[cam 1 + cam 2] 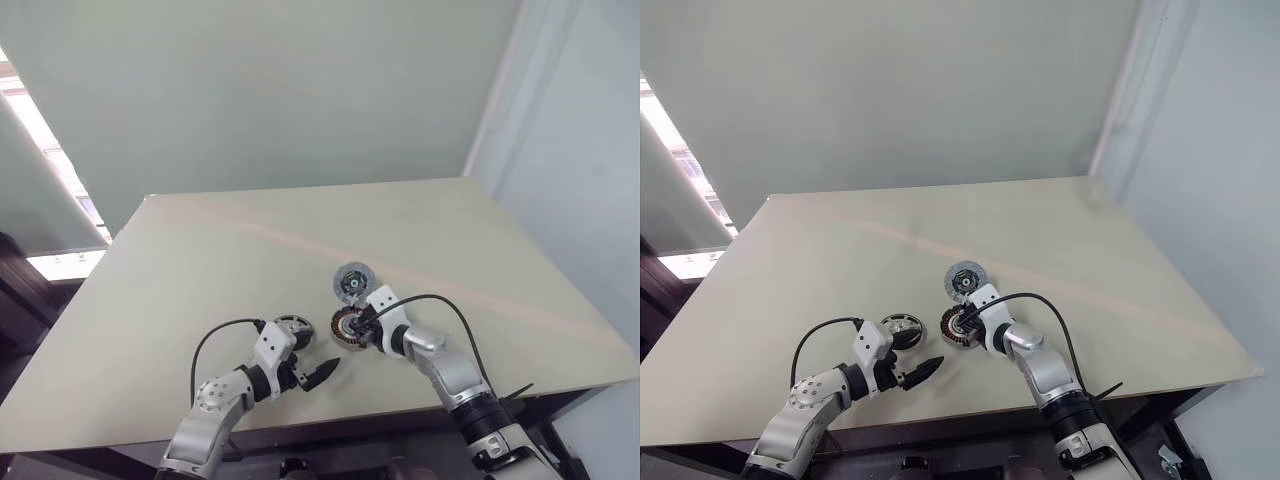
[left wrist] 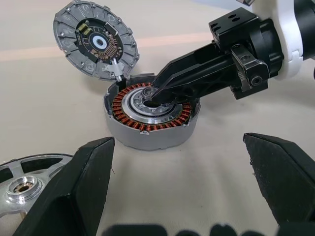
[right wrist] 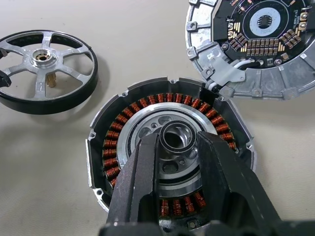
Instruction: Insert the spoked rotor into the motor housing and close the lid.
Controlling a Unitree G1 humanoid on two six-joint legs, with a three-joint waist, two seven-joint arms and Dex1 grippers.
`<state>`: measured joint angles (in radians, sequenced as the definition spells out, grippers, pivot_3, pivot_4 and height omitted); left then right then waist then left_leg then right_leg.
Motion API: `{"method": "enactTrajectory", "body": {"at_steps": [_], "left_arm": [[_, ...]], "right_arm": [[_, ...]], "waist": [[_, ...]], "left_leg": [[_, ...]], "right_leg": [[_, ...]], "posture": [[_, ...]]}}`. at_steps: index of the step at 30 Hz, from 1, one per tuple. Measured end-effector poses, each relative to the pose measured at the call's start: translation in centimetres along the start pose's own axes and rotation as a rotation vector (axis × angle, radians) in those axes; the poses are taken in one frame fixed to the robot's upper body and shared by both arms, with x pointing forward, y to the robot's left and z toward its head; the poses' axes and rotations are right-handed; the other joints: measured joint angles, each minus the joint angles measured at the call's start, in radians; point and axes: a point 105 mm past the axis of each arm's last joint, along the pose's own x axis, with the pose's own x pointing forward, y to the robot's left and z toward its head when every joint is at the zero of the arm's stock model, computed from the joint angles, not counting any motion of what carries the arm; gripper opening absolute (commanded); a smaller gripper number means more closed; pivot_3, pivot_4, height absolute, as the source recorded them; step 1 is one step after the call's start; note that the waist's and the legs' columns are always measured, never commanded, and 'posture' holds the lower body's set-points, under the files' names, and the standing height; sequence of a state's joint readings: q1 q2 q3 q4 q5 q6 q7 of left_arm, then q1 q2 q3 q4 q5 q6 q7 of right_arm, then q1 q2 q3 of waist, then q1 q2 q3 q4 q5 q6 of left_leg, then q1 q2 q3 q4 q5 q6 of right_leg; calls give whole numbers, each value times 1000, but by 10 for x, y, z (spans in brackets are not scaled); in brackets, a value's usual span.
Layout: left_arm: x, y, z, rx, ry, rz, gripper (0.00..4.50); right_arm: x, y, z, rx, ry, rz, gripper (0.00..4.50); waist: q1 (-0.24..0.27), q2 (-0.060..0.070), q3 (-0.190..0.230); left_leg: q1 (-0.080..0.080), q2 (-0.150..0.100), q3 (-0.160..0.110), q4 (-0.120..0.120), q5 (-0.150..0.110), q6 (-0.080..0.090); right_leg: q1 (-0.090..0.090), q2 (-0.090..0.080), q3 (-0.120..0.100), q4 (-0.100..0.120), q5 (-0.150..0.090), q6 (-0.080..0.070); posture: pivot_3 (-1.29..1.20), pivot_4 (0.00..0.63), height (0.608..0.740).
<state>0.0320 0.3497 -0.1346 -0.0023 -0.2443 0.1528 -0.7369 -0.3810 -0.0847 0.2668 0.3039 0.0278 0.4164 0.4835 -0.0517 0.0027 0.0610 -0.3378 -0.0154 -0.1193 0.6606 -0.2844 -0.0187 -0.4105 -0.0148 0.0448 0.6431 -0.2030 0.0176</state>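
The motor housing (image 3: 142, 101), a grey cup with a ring of copper windings, lies open on the table. Its lid (image 3: 256, 44) is tipped back beside it, circuit side up. My right gripper (image 3: 177, 140) reaches over the housing, its two black fingers closed on a small dark ring at the silver hub. The spoked rotor (image 3: 47, 71), silver with a black rim, lies flat on the table to the housing's left. My left gripper (image 1: 312, 377) stands open near the table's front edge, just in front of the rotor (image 1: 292, 330), with nothing between its fingers.
The beige table (image 1: 200, 260) stretches bare to the left, right and far side of the parts. Its front edge runs close under both arms. A pale wall stands behind the table.
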Motion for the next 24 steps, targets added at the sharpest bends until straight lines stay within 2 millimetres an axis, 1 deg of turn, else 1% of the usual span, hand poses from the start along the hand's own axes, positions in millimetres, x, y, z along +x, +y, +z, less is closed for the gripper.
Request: {"method": "enactTrajectory", "body": {"at_steps": [9,24], "left_arm": [[0,0,0,1,0,0,4500],[0,0,0,4,1,0,4500]], "right_arm": [[1,3,-2,-2,11,21,791],[1,3,-2,-17,14,17,791]], "waist": [[0,0,0],[0,0,0]], "left_leg": [[0,0,0,0,0,0],[0,0,0,0,0,0]], "right_leg": [[0,0,0,0,0,0],[0,0,0,0,0,0]], "posture": [[0,0,740],[0,0,740]]}}
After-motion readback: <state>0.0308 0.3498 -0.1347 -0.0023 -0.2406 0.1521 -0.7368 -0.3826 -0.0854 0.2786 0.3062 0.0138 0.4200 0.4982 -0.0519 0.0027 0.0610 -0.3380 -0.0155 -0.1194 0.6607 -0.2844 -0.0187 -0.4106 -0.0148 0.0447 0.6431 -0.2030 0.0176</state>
